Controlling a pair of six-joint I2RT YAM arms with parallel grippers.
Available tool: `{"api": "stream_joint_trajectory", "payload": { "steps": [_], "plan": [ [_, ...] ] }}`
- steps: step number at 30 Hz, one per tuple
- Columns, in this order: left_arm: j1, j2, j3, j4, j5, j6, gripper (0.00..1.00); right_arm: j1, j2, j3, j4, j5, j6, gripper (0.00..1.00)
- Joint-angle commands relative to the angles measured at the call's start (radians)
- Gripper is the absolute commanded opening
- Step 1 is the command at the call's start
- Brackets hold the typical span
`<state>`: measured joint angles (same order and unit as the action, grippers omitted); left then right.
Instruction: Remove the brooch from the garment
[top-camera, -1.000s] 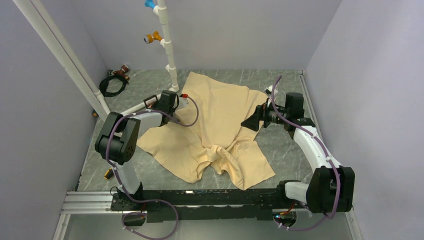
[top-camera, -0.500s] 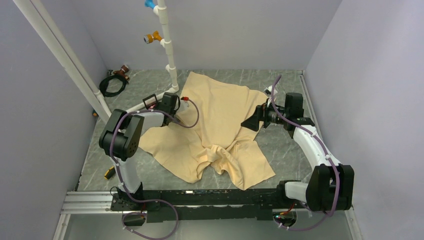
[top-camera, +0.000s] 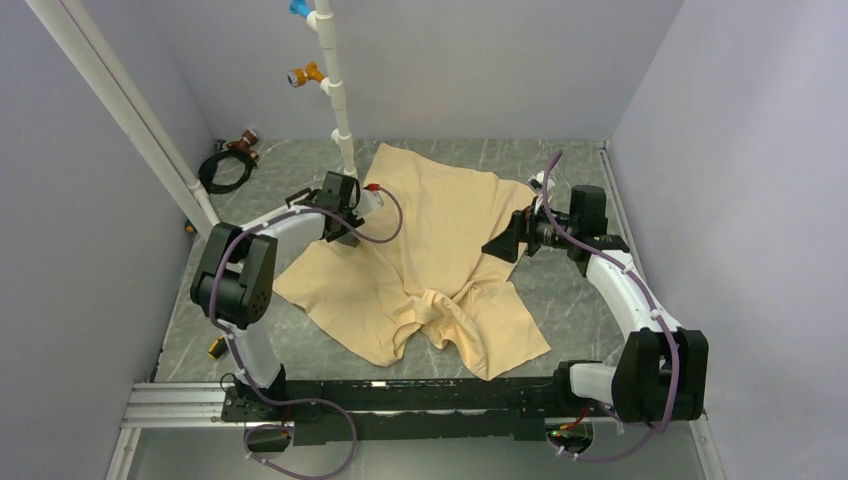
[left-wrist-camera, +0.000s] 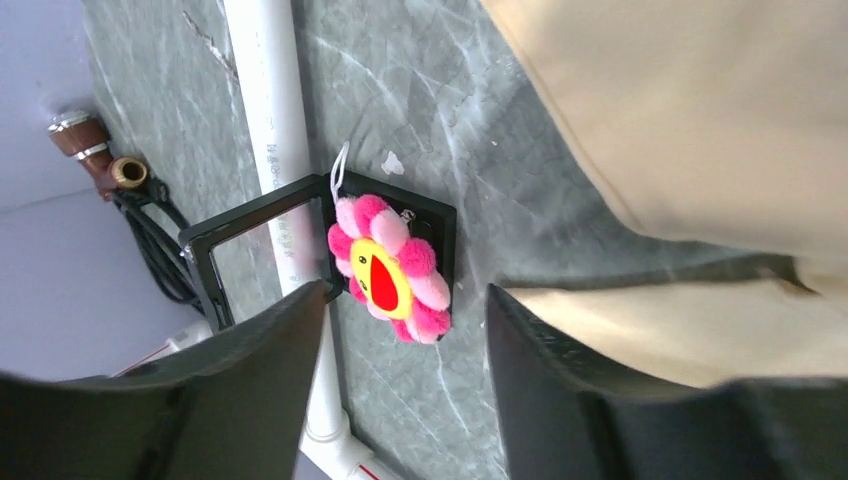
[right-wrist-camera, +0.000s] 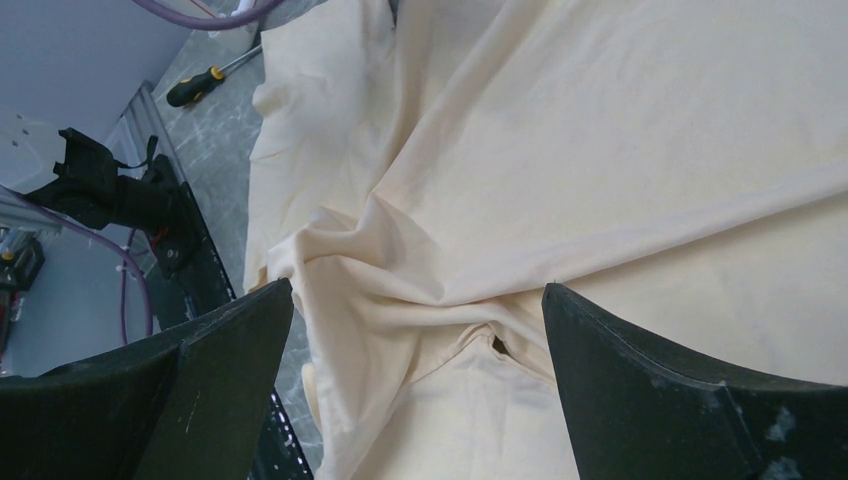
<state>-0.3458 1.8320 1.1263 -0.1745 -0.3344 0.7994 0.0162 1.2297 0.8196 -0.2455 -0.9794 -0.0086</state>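
Observation:
The brooch (left-wrist-camera: 390, 268), a pink plush flower with a yellow and red centre, lies on a black frame (left-wrist-camera: 250, 225) on the table, off the garment. My left gripper (left-wrist-camera: 407, 292) hovers over it, open, with neither finger touching it. The garment (top-camera: 440, 250) is a beige T-shirt spread and crumpled mid-table, and its edge (left-wrist-camera: 700, 110) lies to the right of the brooch. In the top view the left gripper (top-camera: 343, 232) is at the shirt's left edge; the brooch is hidden there. My right gripper (top-camera: 497, 246) stands open above the shirt's folds (right-wrist-camera: 560, 150), holding nothing.
A white pipe (left-wrist-camera: 275, 130) runs along the table beside the black frame, and an upright pipe stand (top-camera: 335, 90) rises behind. A black cable coil with brass fittings (top-camera: 228, 165) lies at the back left. A screwdriver (top-camera: 216, 348) lies near the left arm's base.
The left wrist has shifted slightly toward the back and its jaws have opened. The right arm and the shirt have not moved.

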Motion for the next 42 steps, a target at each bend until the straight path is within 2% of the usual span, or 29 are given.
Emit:
{"api": "stream_joint_trajectory", "payload": {
  "steps": [1,5,9,12,18,22,28,33,42],
  "plan": [
    [-0.002,-0.1,0.069,-0.135,0.133,-0.091,0.69,-0.004,0.006,0.013,0.001,-0.014,-0.029,0.98],
    [-0.008,-0.151,0.113,-0.227,0.233,-0.147,0.85,-0.004,0.018,0.023,-0.018,0.033,-0.048,0.96],
    [-0.01,-0.214,0.144,-0.324,0.394,-0.217,0.99,-0.004,0.078,0.078,-0.08,0.185,-0.094,0.89],
    [-0.01,-0.25,0.152,-0.382,0.513,-0.265,0.99,-0.004,0.175,0.159,-0.192,0.305,-0.177,0.73],
    [-0.01,-0.287,0.096,-0.412,0.663,-0.341,1.0,-0.004,0.306,0.245,-0.216,0.426,-0.224,0.6],
    [-0.011,-0.29,0.051,-0.403,0.659,-0.348,1.0,-0.004,0.429,0.338,-0.217,0.49,-0.242,0.52],
    [-0.009,-0.303,-0.005,-0.399,0.652,-0.349,0.99,0.009,0.62,0.483,-0.236,0.541,-0.268,0.45],
    [-0.01,-0.307,-0.035,-0.395,0.627,-0.348,1.0,0.011,0.778,0.614,-0.322,0.582,-0.318,0.35],
    [0.005,-0.316,-0.064,-0.382,0.569,-0.336,1.0,0.002,1.002,0.864,-0.408,0.822,-0.445,0.31]
  ]
}}
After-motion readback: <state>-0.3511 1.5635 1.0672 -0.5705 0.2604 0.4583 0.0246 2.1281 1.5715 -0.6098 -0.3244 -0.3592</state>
